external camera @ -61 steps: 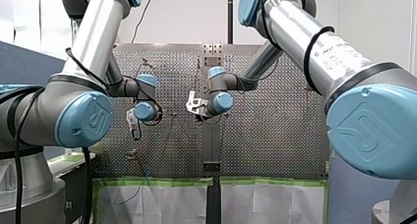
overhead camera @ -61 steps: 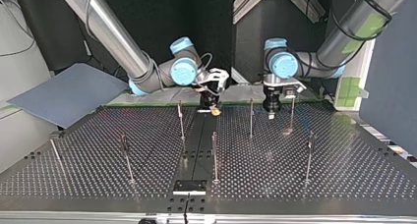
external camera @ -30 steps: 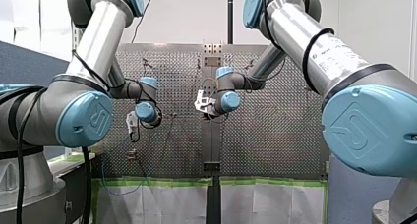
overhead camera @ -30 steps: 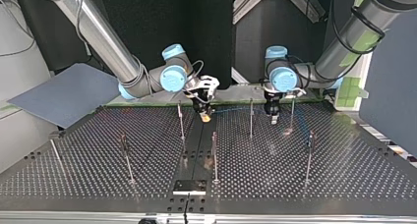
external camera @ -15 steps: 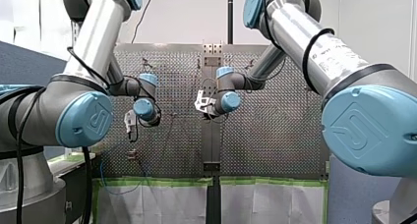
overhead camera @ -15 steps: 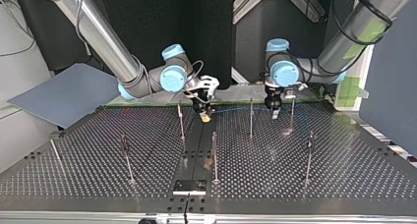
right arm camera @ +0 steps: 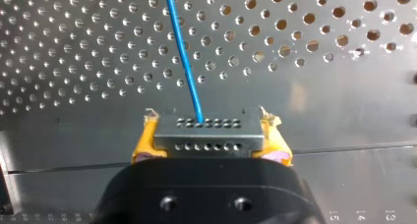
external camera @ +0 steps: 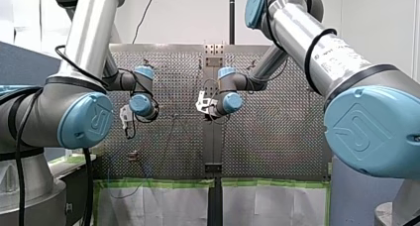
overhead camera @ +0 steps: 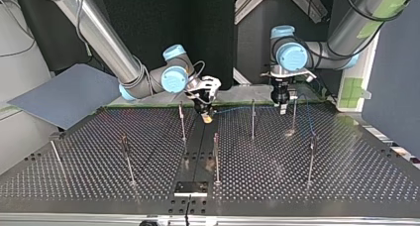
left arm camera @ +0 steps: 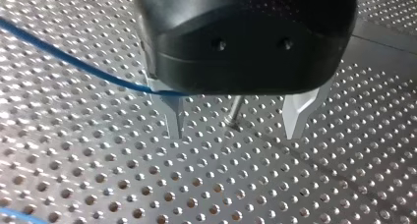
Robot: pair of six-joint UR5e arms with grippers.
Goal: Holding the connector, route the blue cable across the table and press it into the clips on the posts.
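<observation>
my right gripper [right arm camera: 209, 135] clamped on the connector [right arm camera: 206, 146], blue cable [right arm camera: 184, 57] stretching over the perforated table [right arm camera: 344, 101], reaching my left gripper [left arm camera: 236, 130], metal fingers apart, a post [left arm camera: 235, 113] showing between them

Silver tubes for my left arm [external camera: 93, 25] and my right arm [external camera: 297, 30], round blue joint caps [external camera: 85, 121], looped black cables [external camera: 18, 186]. Left gripper [left arm camera: 235, 133] black with metal fingers [left arm camera: 174, 113]; right gripper [right arm camera: 210, 141] black, yellow pads [right arm camera: 142, 146].

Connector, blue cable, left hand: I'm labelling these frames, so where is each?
connector [right arm camera: 207, 135], right wrist view, middle of its grey face.
blue cable [right arm camera: 184, 57], right wrist view, mid-run ahead of the connector.
left hand [left arm camera: 235, 131], left wrist view, midway between its fingertips.
</observation>
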